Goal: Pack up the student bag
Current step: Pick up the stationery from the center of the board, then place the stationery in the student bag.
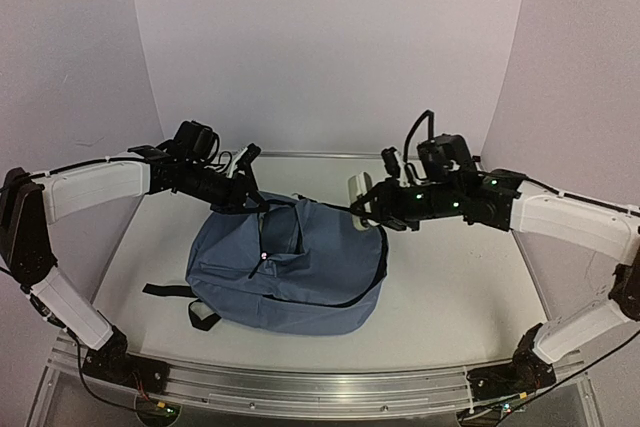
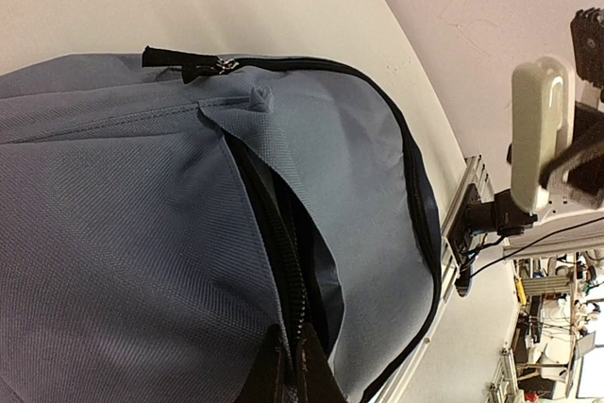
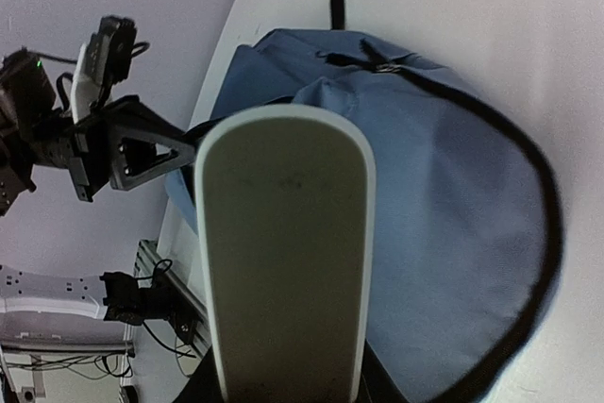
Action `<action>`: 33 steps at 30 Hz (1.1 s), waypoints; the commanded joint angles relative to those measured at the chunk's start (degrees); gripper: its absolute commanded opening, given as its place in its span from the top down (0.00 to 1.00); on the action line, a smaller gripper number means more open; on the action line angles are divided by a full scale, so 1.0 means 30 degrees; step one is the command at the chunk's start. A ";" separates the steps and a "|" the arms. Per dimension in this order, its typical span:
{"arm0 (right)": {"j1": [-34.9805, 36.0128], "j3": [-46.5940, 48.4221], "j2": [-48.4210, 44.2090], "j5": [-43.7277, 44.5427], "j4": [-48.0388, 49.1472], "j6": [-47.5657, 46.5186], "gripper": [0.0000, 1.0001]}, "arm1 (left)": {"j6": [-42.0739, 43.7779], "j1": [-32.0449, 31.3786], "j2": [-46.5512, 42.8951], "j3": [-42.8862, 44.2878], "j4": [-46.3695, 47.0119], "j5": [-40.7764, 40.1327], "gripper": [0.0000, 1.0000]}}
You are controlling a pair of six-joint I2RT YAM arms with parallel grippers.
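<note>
Student bag (image 1: pixel 300 272), soft slate-blue fabric, probably light and floppy, lies flat in the middle of the table (image 1: pixel 450 317), zip partly open. Left gripper (image 1: pixel 244 193) looks pinched on the zip edge, a sensible hold. Right gripper (image 1: pixel 363 205) is beside the bag's top; it is partly open.

The bag (image 1: pixel 290 267) lies on the middle of the table (image 1: pixel 450 307). Its top end is toward the right and its bottom is toward the left. Two straps (image 1: pixel 172 291) come out from its near left side and lie on the table. The left gripper (image 1: pixel 245 192) is at the back left corner of the bag, with its fingers on either side of the edge of the opening. The right gripper (image 1: pixel 360 205) is at the back right corner, close to the bag. The bases of both arms stand on the rail, one near each end.
</note>
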 commanded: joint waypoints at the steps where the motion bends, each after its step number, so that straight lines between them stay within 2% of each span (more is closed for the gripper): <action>1: 0.2488 0.2029 0.3293 0.0051 0.3088 0.0506 0.86 | -0.0023 0.0045 -0.0283 0.0697 0.0869 0.0573 1.00; 5: 0.4036 0.4276 0.6770 -0.0210 0.3533 0.0457 0.87 | -0.0060 0.0045 -0.0301 0.0666 0.0882 0.0579 1.00; 9: 0.4540 0.5799 0.9019 -0.0199 0.3777 0.1000 0.88 | -0.0018 0.0037 -0.0511 0.0680 0.0861 0.0534 1.00; 25: 0.3915 0.8265 1.2427 0.0577 0.3752 0.3911 0.87 | -0.0032 0.0015 -0.1038 0.0580 0.0949 0.0610 1.00; 33: 0.3872 0.9846 1.3769 0.1972 0.3822 0.2610 0.87 | -0.0045 0.0015 -0.1126 0.0548 0.0983 0.0619 1.00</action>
